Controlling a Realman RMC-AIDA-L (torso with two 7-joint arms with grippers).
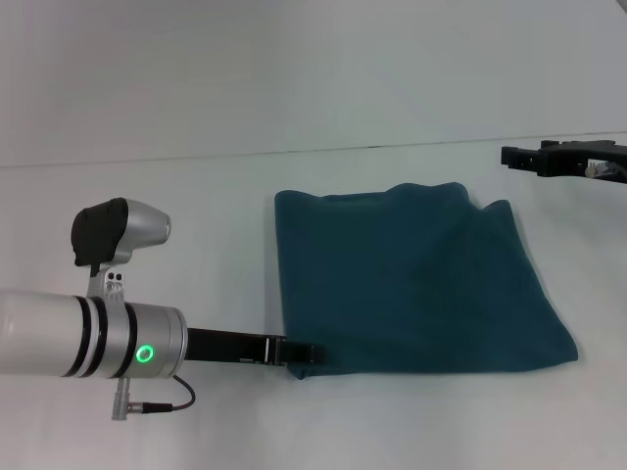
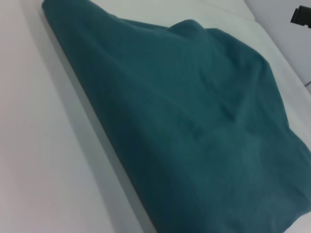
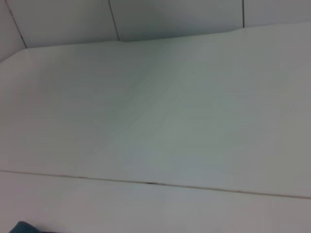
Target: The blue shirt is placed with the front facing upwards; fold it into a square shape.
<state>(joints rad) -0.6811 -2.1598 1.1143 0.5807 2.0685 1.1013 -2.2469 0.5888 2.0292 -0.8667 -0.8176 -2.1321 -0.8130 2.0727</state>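
shirt: the shirt point(image 1: 416, 284) lies mid-tabletop, already folded into a rough square, plain teal side up, no lettering showing. Left and near edges run straight; far edge is wavy, and the right side flares out toward the near right corner.
shape check: close to square, not clean. A layer bulges along the far edge and the near right corner sticks out past the rest.
tabletop: the white tabletop point(image 1: 147, 127) carries only the shirt in these views.
left end effector: the left end effector point(image 1: 302, 353) sits low at the shirt's near left corner, tip touching or just at the hem. Can't tell whether it's apart, together or clamped on cloth; its wrist view shows only the fabric point(image 2: 194, 126), no fingers.
right end effector: the right end effector point(image 1: 563, 157) is off the far right, above the tabletop, well apart from the shirt, idle. Finger state can't be told. Its wrist view is nearly all bare tabletop.
step: my read is the folds are done and this is the left end effector about to grip the near left corner.
next: likely close the left fingers at the near left corner and soon let go, then square up the flared right edge if needed.
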